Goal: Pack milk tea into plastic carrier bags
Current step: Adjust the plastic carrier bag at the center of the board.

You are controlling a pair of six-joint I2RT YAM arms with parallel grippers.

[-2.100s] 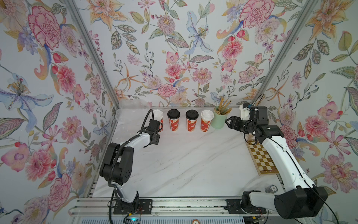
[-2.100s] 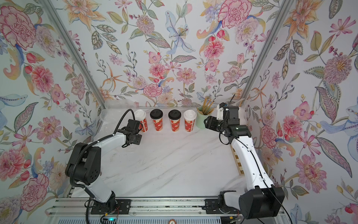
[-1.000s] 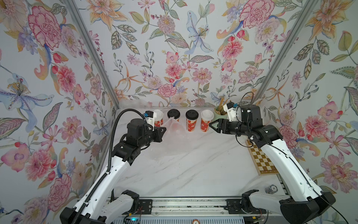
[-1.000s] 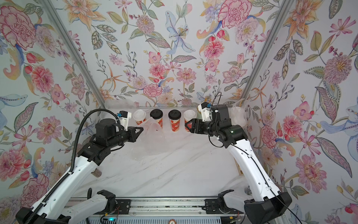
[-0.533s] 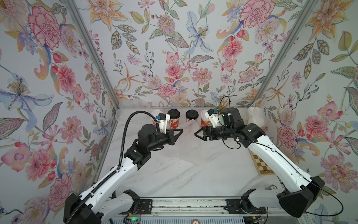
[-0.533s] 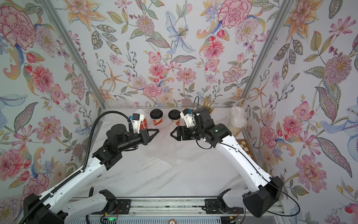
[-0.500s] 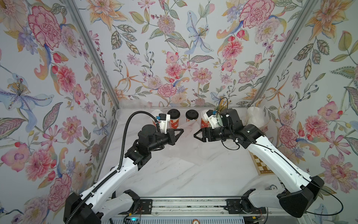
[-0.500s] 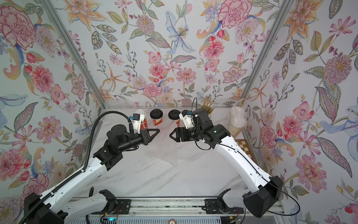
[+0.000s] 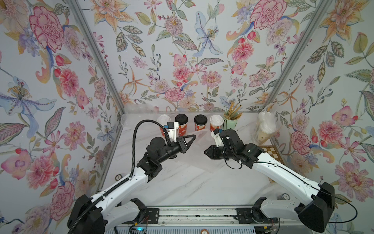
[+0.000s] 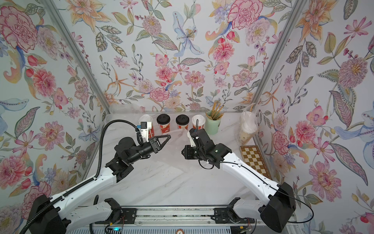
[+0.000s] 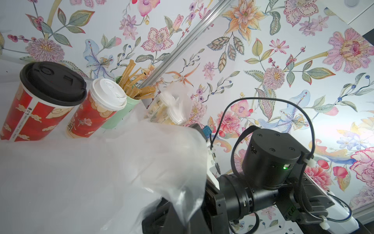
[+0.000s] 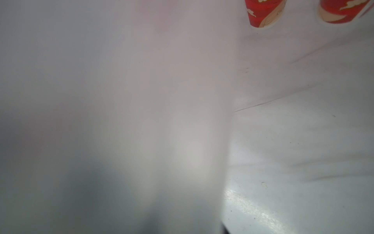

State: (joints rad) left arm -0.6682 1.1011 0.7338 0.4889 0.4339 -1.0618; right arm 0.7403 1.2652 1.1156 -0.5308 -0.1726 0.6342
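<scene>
- The left fingers [image 9: 192,138] were closed on the upper edge of a clear carrier bag [image 9: 200,160], held up above the bench [image 9: 182,190]
- The right fingers [image 9: 207,151] faced them from close by, drawn together to a point on the bag's opposite side
- The bag hung between the two arms, and its film filled most of the right wrist view
- Four red cups [image 9: 200,122] stood in a row along the back of the bench behind the bag, black lids in the middle and white at the ends
- Two clear cups [image 9: 264,129] stood inside a second bag [image 9: 270,121] in the back right corner, beyond a mint-green cup [image 9: 230,123] of straws
</scene>
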